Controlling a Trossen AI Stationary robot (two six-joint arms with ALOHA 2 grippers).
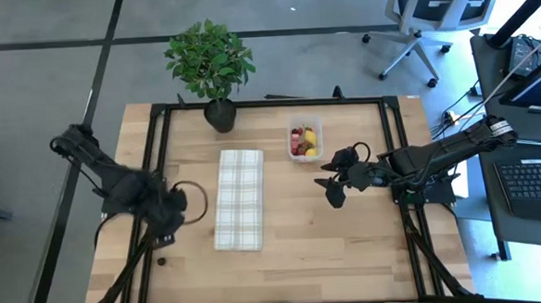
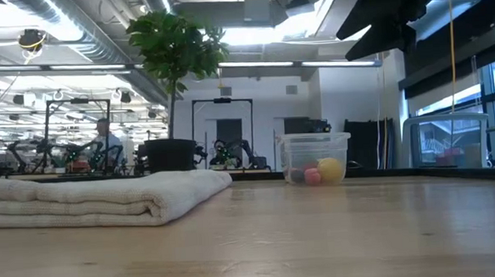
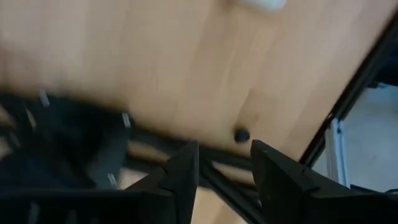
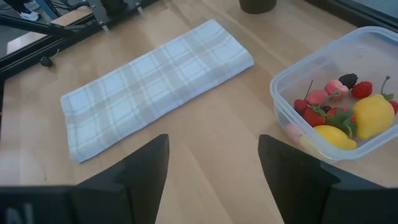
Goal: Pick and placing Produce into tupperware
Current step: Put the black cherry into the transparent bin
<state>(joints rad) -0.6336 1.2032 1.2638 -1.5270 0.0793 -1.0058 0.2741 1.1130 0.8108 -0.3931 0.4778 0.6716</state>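
- While the right gripper (image 4: 213, 180) hangs above bare wood with its two dark fingers (image 4: 140, 171) spread wide and nothing between them, the small clear rectangular plastic tupperware (image 4: 292, 81) with rounded corners sits just ahead of it and to one side, near the table's far edge in the high view (image 1: 304, 140).
- Inside that tupperware lies the produce (image 4: 339, 115): tiny red and pink fruit-like pieces, a dark one, and two larger yellow pieces, all heaped together.
- Ahead of the right gripper on its other side lies the long pale checked cloth (image 4: 155, 84), folded flat on the light wooden table (image 1: 349, 231), well apart from the tupperware.
- Beyond the cloth from the right gripper stands the leafy green potted plant (image 1: 210, 66) in a dark pot at the table's far edge.
- Across the cloth, the left gripper (image 3: 224, 165) hovers over the table's near left corner, its fingers (image 3: 183, 171) parted by a moderate gap and gripping nothing.
- Just ahead of the left gripper a single small dark round piece (image 3: 241, 134) rests on the wood beside the black frame rail (image 3: 348, 106), far from the tupperware.
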